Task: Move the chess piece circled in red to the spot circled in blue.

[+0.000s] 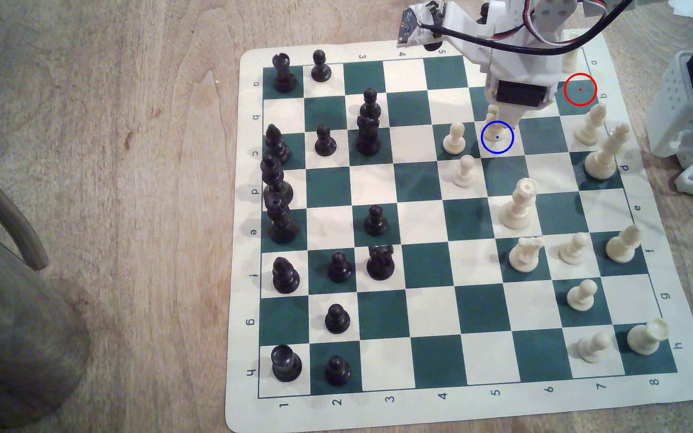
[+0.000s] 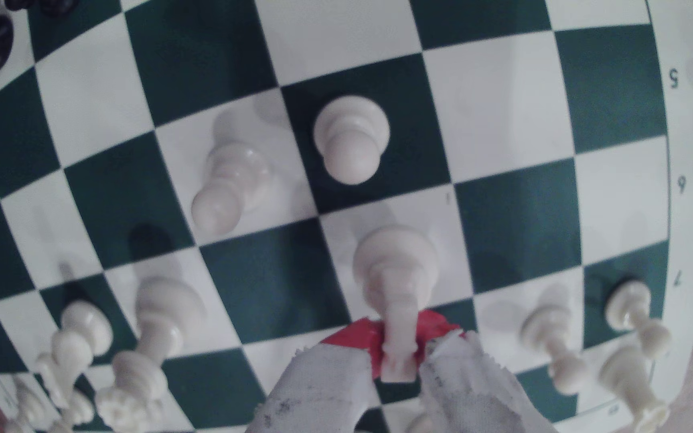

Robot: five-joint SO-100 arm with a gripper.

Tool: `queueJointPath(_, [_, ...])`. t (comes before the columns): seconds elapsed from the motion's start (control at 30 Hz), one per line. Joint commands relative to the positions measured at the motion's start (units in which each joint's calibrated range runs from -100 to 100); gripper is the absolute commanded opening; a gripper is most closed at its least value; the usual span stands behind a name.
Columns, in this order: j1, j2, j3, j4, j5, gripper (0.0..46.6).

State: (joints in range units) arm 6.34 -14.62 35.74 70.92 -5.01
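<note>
Setting the knight (image 2: 395, 266) down is the step in hand, as I read it: the claw (image 2: 397, 358) is clenched on the piece's upper part, its cloth-wrapped fingers (image 2: 328, 374) pressing from both sides, and the round base sits over the light square ringed in blue (image 1: 497, 137). In the exterior view the base lies inside that ring; the red-ringed green square (image 1: 580, 89) is bare. I cannot tell whether the base already touches the board (image 1: 432, 266) or hangs just above it (the angle hides the gap).

To do this well I would lower straight down, keeping the piece upright, until the base is flat, then release slowly so neither finger drags it sideways. The nearest pawn (image 1: 454, 139) stands on the adjoining green square, so I would lift straight up afterwards rather than swing across.
</note>
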Motion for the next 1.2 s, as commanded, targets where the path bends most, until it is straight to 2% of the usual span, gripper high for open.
queueJointPath(0.0, [-0.20, -0.40, 0.07, -0.40, 0.10, 0.2])
queueJointPath(0.43, [0.74, 0.78, 2.06, -2.61, 0.29, 0.2])
queueJointPath(0.5, [0.89, 0.95, 2.06, -2.45, 0.83, 5.3])
queueJointPath(0.57, [1.05, 0.53, 2.79, -3.10, 0.88, 6.5])
queueJointPath(0.6, [1.36, -0.23, 3.42, -3.68, 0.88, 9.0])
queueJointPath(0.73, [2.07, -2.02, 4.24, -3.68, 1.32, 13.7])
queueJointPath(0.87, [2.69, -4.99, 4.51, -3.27, 1.51, 14.5])
queueJointPath(1.03, [3.94, -18.74, 11.67, -4.74, 2.59, 21.9])
queueJointPath(1.17, [4.49, -27.74, 12.94, -0.48, 2.74, 21.3])
